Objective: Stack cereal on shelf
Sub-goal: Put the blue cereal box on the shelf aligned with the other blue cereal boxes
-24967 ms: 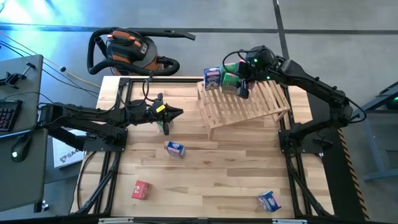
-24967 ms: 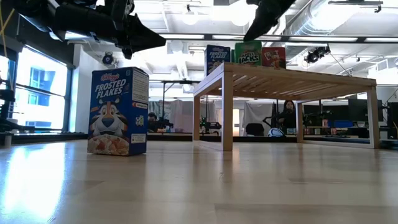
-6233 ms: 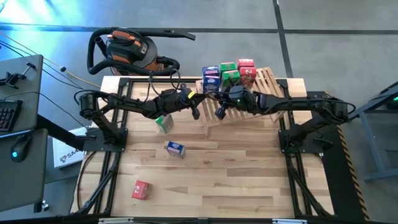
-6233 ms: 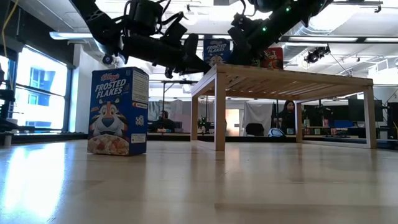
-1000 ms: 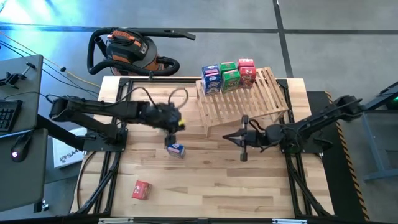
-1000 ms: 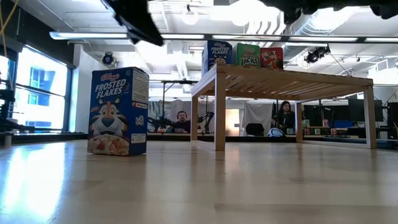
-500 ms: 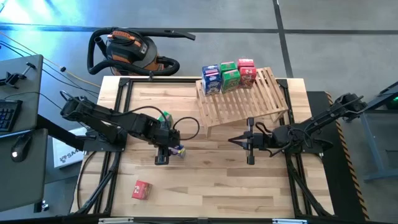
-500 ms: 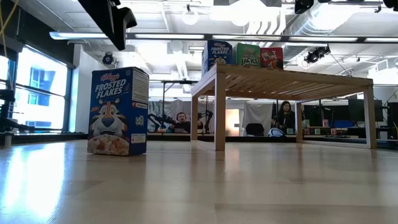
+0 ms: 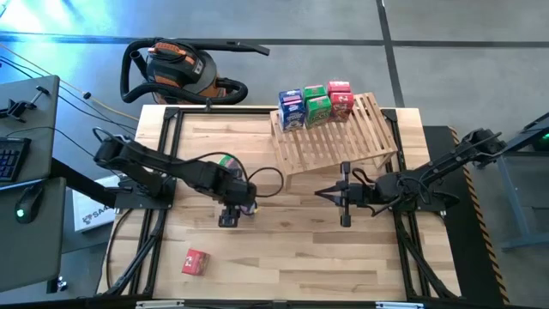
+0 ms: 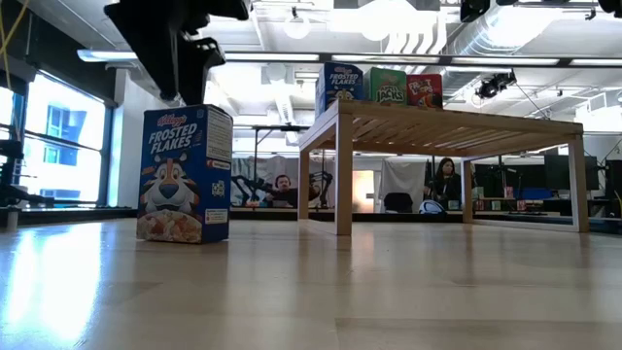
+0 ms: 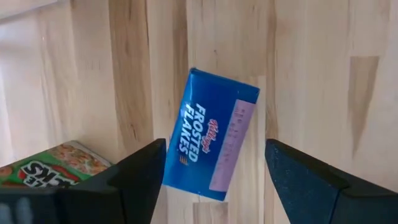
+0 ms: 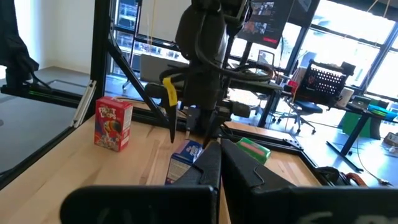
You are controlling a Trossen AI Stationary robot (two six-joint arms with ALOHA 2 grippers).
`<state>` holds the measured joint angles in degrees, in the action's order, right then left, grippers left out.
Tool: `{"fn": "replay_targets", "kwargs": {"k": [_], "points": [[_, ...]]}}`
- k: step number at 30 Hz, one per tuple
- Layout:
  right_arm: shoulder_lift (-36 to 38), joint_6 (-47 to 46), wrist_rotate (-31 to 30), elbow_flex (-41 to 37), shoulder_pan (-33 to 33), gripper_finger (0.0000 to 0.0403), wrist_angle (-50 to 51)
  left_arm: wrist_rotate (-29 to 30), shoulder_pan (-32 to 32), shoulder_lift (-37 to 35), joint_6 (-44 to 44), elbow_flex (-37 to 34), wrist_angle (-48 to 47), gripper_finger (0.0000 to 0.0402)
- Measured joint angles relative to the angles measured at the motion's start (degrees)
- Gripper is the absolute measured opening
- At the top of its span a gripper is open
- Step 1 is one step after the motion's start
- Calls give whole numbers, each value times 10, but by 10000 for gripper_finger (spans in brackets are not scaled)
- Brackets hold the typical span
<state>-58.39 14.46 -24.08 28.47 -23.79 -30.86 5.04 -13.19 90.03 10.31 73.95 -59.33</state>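
the blue cereal box reads "frosted flakes" in white and stands upright mid-table. the left gripper hangs directly above it, fingers spread wide to either side, hiding it in the high view. the right gripper waits near the shelf, fingers together. a green box shows only partly.

Bright open office, grey floor

An open-plan robotics lab or office: exposed white ceiling ducts and strip lights at the frame's top, seated people at desks mid-frame behind the light plank tabletop, an orange-and-black shop vacuum upper left in the high view.
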Motion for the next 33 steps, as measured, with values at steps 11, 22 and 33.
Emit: {"fn": "replay_targets", "kwargs": {"k": [11, 22, 33], "points": [[0, 0, 0, 0, 0, 0, 8, 7, -2, 38, -38, 0, -11, 267], [0, 0, 0, 0, 0, 0, 11, 6, -6, 58, -55, 0, -8, 221], [0, -4, 0, 0, 0, 0, 15, 6, 37, 49, -60, 63, -74, 121]]}}
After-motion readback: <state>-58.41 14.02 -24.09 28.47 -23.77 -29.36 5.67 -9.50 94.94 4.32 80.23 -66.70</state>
